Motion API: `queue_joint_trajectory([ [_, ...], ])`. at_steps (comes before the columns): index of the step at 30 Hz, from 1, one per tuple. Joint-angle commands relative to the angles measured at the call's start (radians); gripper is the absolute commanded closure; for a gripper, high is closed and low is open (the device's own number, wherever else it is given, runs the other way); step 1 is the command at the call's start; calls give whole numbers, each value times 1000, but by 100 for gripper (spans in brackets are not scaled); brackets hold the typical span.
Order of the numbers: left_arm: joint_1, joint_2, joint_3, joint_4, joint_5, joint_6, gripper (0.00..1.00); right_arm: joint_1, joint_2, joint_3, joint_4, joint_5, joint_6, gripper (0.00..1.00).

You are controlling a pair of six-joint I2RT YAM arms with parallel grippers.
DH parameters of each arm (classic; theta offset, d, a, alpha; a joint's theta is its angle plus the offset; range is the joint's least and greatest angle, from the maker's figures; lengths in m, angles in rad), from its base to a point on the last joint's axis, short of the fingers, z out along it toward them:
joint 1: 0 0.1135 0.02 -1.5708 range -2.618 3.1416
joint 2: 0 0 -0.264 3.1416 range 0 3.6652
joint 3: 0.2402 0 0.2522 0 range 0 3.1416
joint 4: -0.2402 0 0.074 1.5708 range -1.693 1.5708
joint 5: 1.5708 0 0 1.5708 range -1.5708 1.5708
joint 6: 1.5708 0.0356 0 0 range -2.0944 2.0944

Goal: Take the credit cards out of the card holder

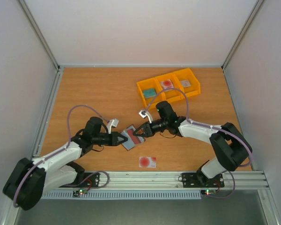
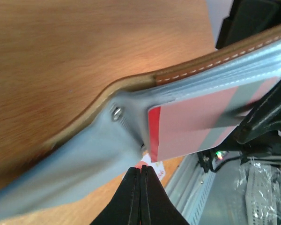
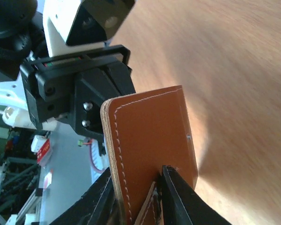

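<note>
The left gripper (image 2: 140,178) was fully closed near the grey-blue lining of the card holder (image 3: 150,136), which sat just ahead of its fingertips. The right gripper (image 3: 138,180) stood narrowly parted, straddling the holder's opposite edge and a red credit card (image 2: 192,126). Whether it gripped could not be told.

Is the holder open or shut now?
Open: in the left wrist view the holder is spread, grey lining exposed, a red card showing inside.
</note>
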Motion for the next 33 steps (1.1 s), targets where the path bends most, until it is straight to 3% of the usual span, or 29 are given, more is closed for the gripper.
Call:
queue_joint_trajectory([
  [1,18,107,-10,122,-11,-33,100,-42,65,-68,168,-58,51,74],
  [4,22,177,-8,144,-43,-28,100,-52,120,-67,178,-68,46,77],
  [7,24,209,-1,147,-77,-21,100,-70,142,-73,203,-81,56,90],
  [9,24,204,-4,184,-64,1,100,-79,134,-67,198,-86,52,98],
  [11,24,173,-13,238,-11,21,100,-81,106,-46,148,-90,30,99],
  [12,24,149,-16,260,25,28,95,-81,84,-32,111,-84,14,99],
  [14,32,55,11,210,71,88,74,-83,17,-3,1,-54,-20,99],
  [17,60,-84,91,-46,-6,182,41,-107,-112,38,-127,-21,-40,99],
  [20,91,-242,121,-155,-87,218,24,-144,-242,63,-166,-12,-15,99],
  [23,92,-339,124,-122,-65,214,2,-148,-331,107,-179,-7,3,99],
  [33,92,-343,89,239,114,26,1,-136,-436,158,-20,-78,103,99],
])
